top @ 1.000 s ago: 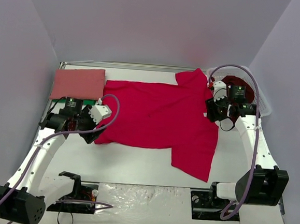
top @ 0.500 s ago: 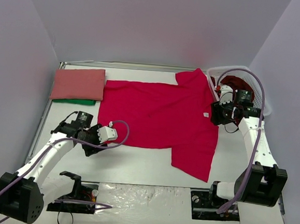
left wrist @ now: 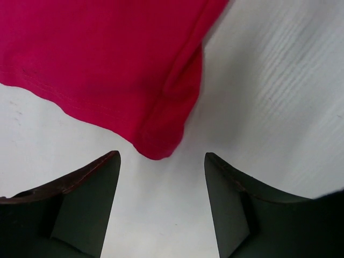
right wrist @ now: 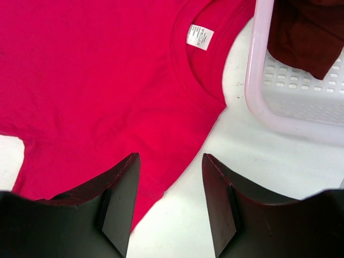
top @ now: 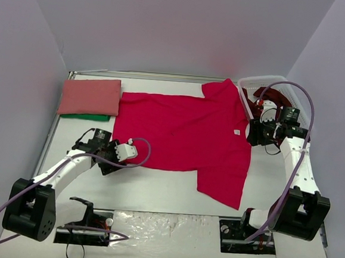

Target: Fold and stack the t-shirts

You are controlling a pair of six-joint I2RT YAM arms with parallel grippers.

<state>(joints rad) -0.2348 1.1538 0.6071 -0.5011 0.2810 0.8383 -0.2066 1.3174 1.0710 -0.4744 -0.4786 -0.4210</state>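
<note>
Crimson t-shirt (top: 178,129): spread flat and face up in the middle of the counter (top: 155,190), with one sleeve toward the basket (top: 245,90) and the other trailing to the near side.
Handling: likely light, limp knit cloth that sags and drags when lifted; two corners taken together should keep it square.
Where to hold: the hem corner (left wrist: 158,145) at the left end and the shoulder seam just beside the collar are the best pinch points.
Texture: matte jersey with a stitched double hem, a ribbed neckband and a small white neck label (right wrist: 200,36).
Left gripper (left wrist: 161,161): jaws apart and empty, straddling bare counter just short of the hem corner.
Right gripper (right wrist: 171,161): jaws apart and empty, over the shoulder edge near the collar.
Salmon t-shirt (top: 90,96): a folded rectangle at the far left, lying on something flat and green (top: 84,116).
Maroon t-shirt (top: 270,96): bunched in the white lattice basket, not yet folded.
</note>
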